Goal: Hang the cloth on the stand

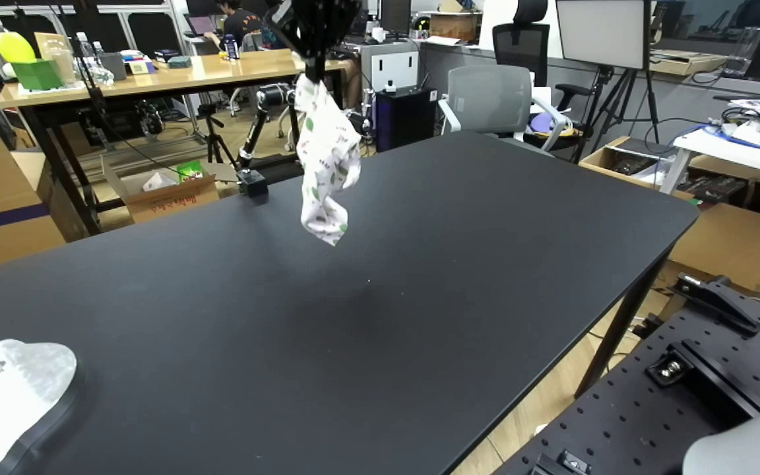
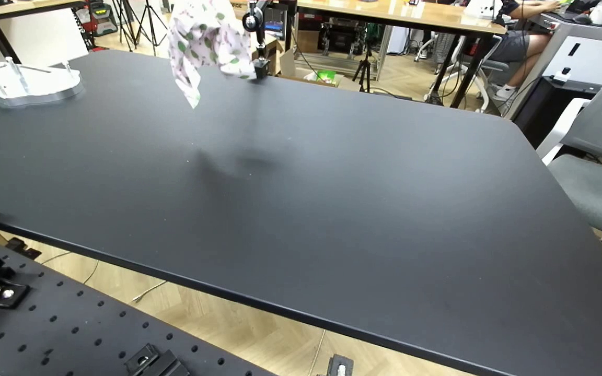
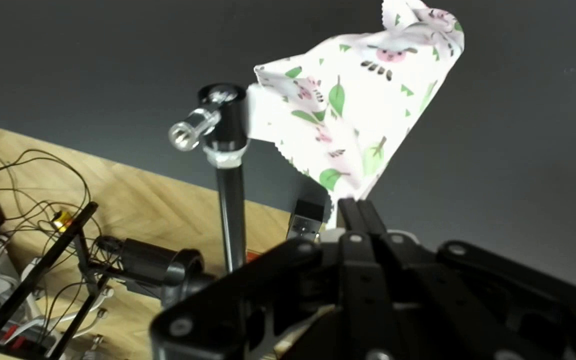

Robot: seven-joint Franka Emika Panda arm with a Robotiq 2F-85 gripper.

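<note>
Cloth (image 1: 327, 135) looks soft, matt. Stand (image 3: 230, 200) shines, metal-like. Tabletop (image 1: 433, 303) smooth, low sheen. Floor (image 3: 148, 210) wood-grained. Box (image 1: 172, 202) matt cardboard.

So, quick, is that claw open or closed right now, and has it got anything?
The claw: closed, holding the cloth by one end.

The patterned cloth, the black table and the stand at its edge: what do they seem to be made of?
Cloth: thin, matte printed fabric, by its soft folds and zigzag-cut edge; the fibre cannot be told.
Stand: probably metal, partly glossy black and partly chrome-bright, judging by its sharp highlights.
Table: perhaps laminated board, smooth satin black with a diffuse sheen; its core is hidden.
</note>
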